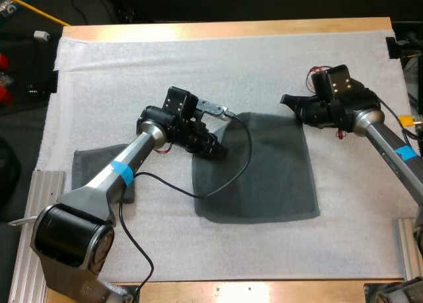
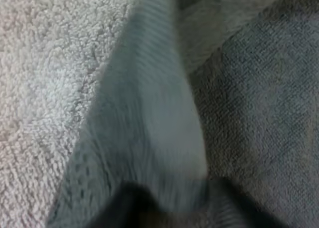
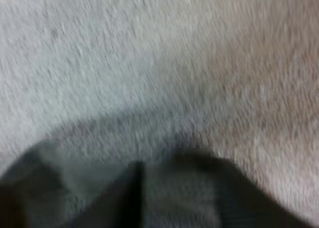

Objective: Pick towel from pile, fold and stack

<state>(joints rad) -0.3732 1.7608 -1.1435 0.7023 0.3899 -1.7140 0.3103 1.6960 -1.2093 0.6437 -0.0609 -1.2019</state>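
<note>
Farthest left, a second towel (image 1: 92, 165) lies flat on the white mat (image 1: 198, 65), partly under my left arm. My left gripper (image 1: 215, 149) is down at the far-left corner region of the spread towel (image 1: 264, 177), on its left edge. From the left wrist camera I see a ridge of the dark grey-green cloth drawn up and running straight into my fingers, so I read them as clamped on the fabric. The spread towel lies mostly flat in the middle of the mat, between the two arms. My right gripper (image 1: 289, 102) sits at the towel's far right corner. In the right wrist view the cloth shows near the fingers, with bare mat beyond; the view is soft, but they are raised just off that corner, holding nothing.
</note>
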